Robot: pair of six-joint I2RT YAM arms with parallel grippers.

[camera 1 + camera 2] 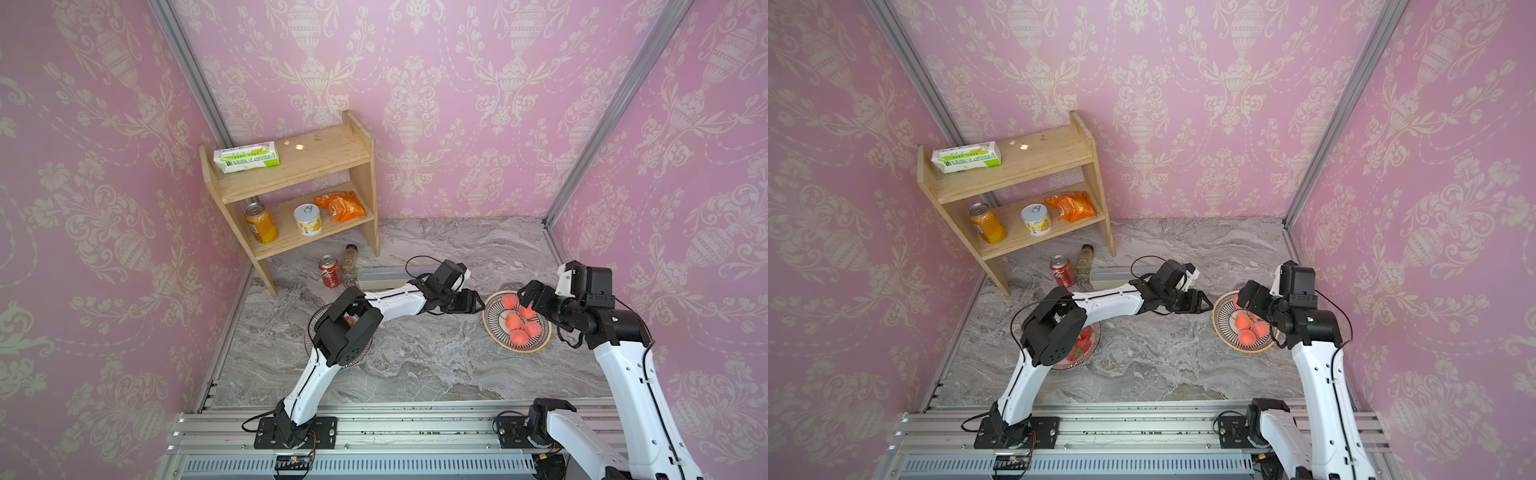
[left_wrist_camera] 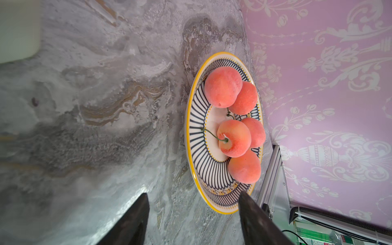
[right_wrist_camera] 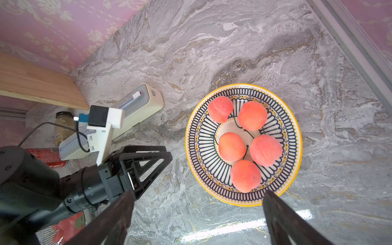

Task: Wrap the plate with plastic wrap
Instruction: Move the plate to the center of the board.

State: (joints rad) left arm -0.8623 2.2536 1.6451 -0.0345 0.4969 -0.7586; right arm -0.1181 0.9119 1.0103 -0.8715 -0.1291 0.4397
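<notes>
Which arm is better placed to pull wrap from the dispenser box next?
Left, likely. The left gripper is open beside the plate, with the dispenser box close behind its wrist; the right gripper hovers over the plate, farther from the box.

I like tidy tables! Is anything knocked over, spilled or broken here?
No, nothing stands out. The peaches all sit on the plate, the cola can and jar stand upright, and nothing is spilled.
</notes>
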